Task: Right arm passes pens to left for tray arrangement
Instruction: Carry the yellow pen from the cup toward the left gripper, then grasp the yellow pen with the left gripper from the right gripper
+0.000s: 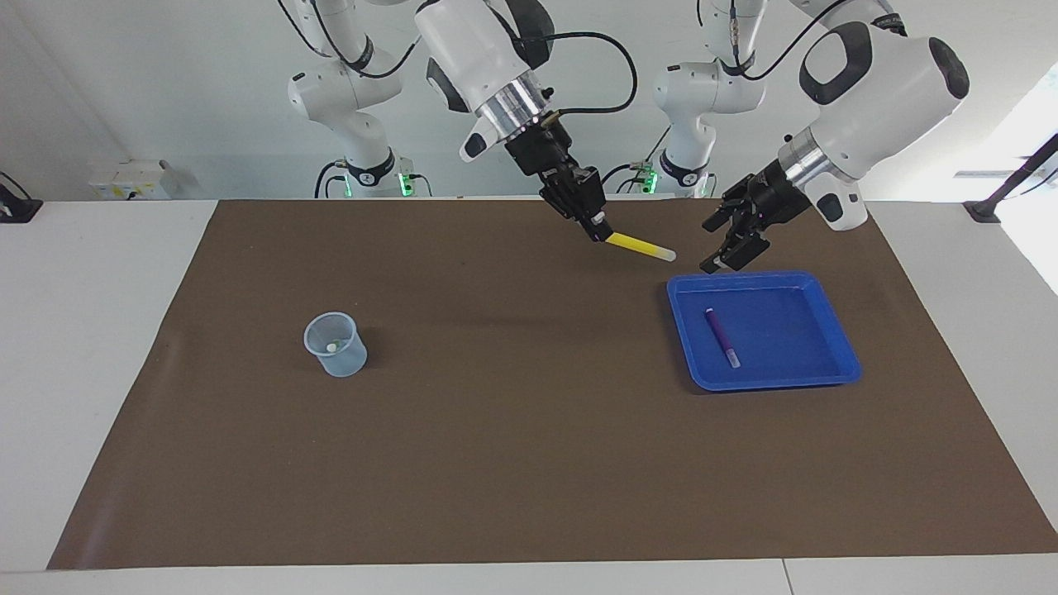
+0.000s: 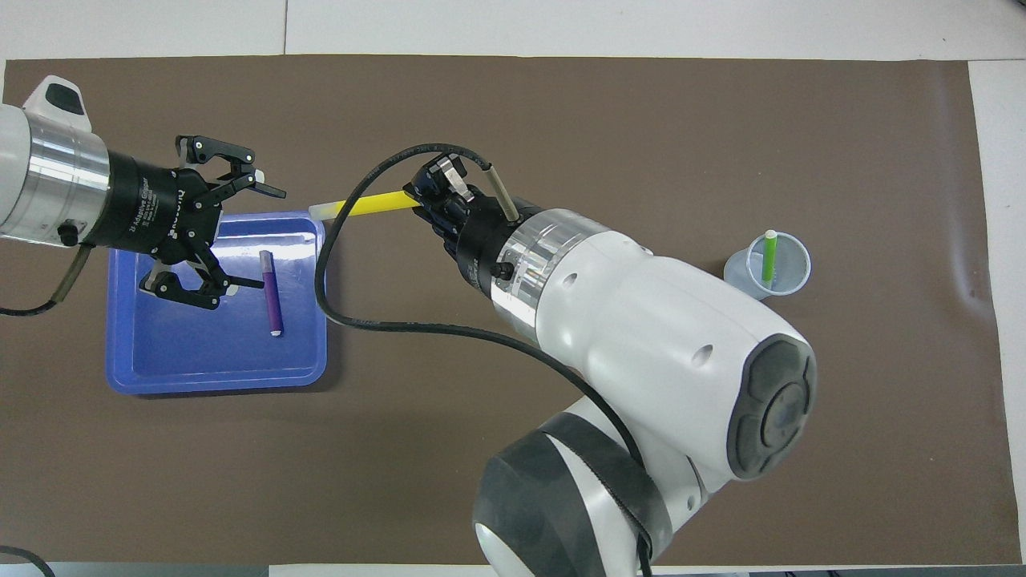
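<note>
My right gripper (image 1: 598,232) is shut on the yellow pen (image 1: 640,245) and holds it in the air, whitish end toward the tray; it also shows in the overhead view (image 2: 423,199), with the yellow pen (image 2: 365,205). My left gripper (image 1: 717,245) is open over the tray's edge, a short gap from the pen's tip, and shows in the overhead view (image 2: 268,238). The blue tray (image 1: 793,330) (image 2: 200,353) holds the purple pen (image 1: 722,337) (image 2: 272,292). The green pen (image 2: 769,255) stands in the cup.
A small clear plastic cup (image 1: 336,345) (image 2: 753,276) stands on the brown mat (image 1: 512,446) toward the right arm's end of the table. The right arm's body and cable hang over the middle of the mat in the overhead view.
</note>
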`<control>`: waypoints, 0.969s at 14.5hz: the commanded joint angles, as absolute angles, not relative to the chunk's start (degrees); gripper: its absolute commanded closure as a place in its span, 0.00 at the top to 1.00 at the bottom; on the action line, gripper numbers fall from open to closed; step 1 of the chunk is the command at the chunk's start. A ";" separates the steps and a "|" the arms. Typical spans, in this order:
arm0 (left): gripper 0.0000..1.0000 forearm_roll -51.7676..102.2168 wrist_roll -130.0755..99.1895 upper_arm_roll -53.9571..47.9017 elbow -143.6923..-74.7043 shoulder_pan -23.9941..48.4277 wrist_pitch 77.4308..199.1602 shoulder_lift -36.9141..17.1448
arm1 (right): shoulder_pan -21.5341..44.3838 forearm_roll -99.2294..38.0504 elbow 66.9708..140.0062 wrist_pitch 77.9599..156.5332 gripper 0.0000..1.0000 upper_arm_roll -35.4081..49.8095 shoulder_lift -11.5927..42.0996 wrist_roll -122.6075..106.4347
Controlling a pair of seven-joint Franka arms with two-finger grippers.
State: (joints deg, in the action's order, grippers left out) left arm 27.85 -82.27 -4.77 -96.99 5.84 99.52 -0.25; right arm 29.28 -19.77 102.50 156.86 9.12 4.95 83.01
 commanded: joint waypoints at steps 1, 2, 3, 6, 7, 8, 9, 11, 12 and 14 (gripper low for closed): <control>1.00 27.95 -95.68 -5.62 -97.21 7.46 104.22 1.58 | 29.88 -20.92 103.45 159.43 0.00 8.96 4.83 86.83; 1.00 27.86 -98.32 -5.89 -97.21 7.64 105.63 1.84 | 29.97 -20.92 103.45 159.43 0.00 8.96 4.75 87.53; 1.00 27.69 -100.96 -5.98 -97.21 7.82 106.17 2.45 | 29.88 -20.92 103.62 159.35 0.00 8.96 4.75 87.36; 1.00 23.67 -106.57 -6.76 -96.94 10.18 109.31 2.55 | 29.88 -20.92 103.97 159.43 0.00 8.96 4.75 87.10; 1.00 21.64 -110.35 -6.77 -97.47 12.20 113.60 2.55 | 29.80 -20.92 104.15 159.52 0.00 8.96 4.66 87.10; 1.00 19.62 -112.22 -6.77 -98.60 14.04 116.77 2.55 | 29.79 -20.92 105.11 159.52 0.00 8.96 4.48 86.84; 1.00 18.38 -112.58 -6.77 -99.14 15.37 117.85 2.72 | 29.88 -20.74 105.99 159.35 0.00 8.96 4.57 84.23; 1.00 18.19 -112.50 -6.77 -100.19 16.87 117.51 3.42 | 31.36 -20.74 106.61 159.34 0.00 8.96 5.44 82.00; 1.00 17.85 -112.41 -6.77 -101.41 17.75 117.60 3.69 | 31.81 -20.83 106.70 159.35 0.00 8.96 5.54 82.00; 1.00 16.26 -112.33 -6.86 -102.83 19.33 117.16 3.78 | 31.73 -20.83 106.53 159.61 0.00 8.96 5.80 82.00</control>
State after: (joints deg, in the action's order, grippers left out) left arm 18.03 -111.72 -7.31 -99.63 17.77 116.15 2.18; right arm 31.56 -19.77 105.97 158.32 9.05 5.87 83.79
